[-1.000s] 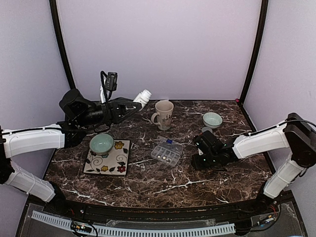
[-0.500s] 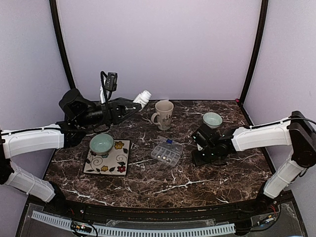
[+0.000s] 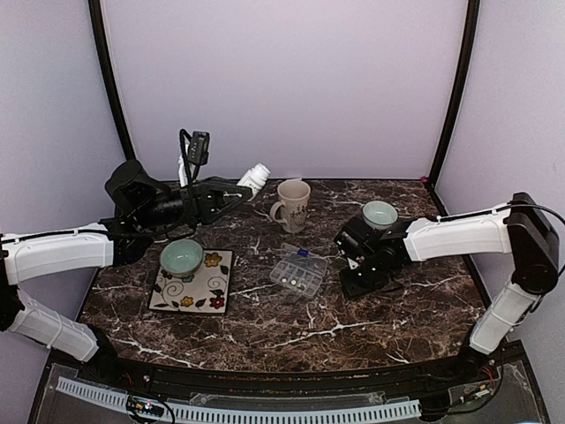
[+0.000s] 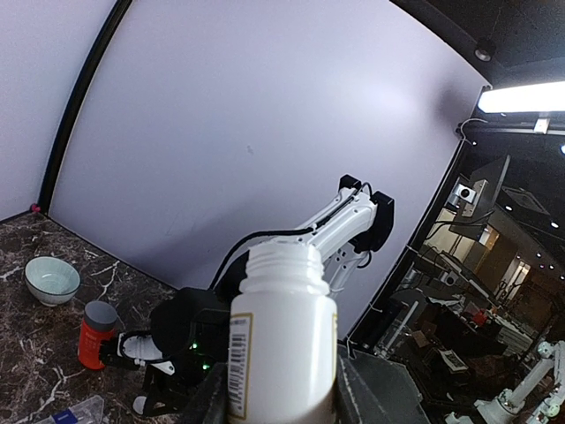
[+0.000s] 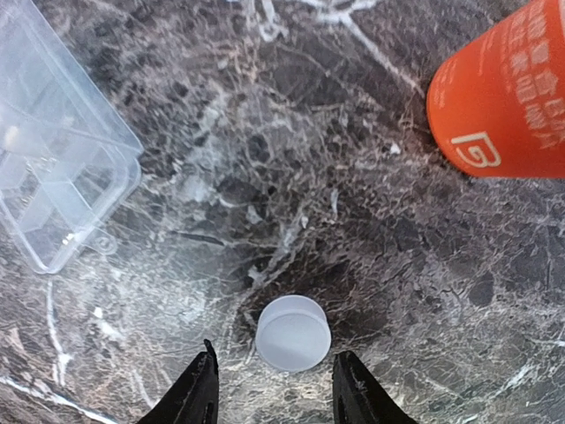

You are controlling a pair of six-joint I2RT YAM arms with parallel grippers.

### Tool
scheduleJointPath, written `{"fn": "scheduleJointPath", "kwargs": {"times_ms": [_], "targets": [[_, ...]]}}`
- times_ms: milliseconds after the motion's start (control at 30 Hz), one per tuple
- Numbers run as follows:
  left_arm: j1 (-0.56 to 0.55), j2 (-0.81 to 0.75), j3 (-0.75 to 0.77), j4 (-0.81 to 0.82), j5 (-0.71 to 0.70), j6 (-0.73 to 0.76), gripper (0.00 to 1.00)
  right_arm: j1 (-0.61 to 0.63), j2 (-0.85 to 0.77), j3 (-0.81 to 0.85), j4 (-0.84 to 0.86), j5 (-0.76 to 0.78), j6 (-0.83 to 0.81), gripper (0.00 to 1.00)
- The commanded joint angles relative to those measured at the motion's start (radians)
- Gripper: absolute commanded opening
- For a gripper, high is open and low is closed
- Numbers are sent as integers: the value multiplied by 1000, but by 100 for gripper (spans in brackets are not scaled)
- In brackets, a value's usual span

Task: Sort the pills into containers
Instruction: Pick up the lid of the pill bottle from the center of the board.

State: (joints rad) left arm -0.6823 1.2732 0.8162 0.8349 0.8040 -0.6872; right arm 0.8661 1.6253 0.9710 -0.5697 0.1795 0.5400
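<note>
My left gripper [image 4: 278, 399] is shut on an uncapped white pill bottle [image 4: 282, 344], held tilted in the air over the table's back left [image 3: 256, 175]. The clear organiser box [image 3: 297, 274] lies mid-table with its lid open, and a few tiny white pills [image 3: 295, 279] sit in its compartments. My right gripper [image 5: 274, 389] stands open just right of the box, pointing down at the table. A small white bottle cap [image 5: 293, 332] lies flat on the marble just ahead of its fingertips, touching neither. The box's corner [image 5: 53, 177] shows at the left of the right wrist view.
An orange bottle [image 5: 503, 97] with a grey cap stands close behind the right gripper. One pale green bowl [image 3: 181, 256] sits on a floral tile [image 3: 196, 291] at the left, another [image 3: 380, 213] at the back right. A cream mug [image 3: 292, 205] stands behind the box.
My right arm has tilted its gripper a little, keeping its fingertips near the white cap. The left arm and its bottle have not moved.
</note>
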Motion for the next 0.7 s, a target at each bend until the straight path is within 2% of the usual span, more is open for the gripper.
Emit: {"fn": "scheduleJointPath", "kwargs": {"times_ms": [0,667], "targets": [[6,-43,-10,11,12,14,0,3,37,33,-45,-15,-9,44],[7,-33,-6,13,15,14,0,-38,68,41,-30,-43,-32,44]]}}
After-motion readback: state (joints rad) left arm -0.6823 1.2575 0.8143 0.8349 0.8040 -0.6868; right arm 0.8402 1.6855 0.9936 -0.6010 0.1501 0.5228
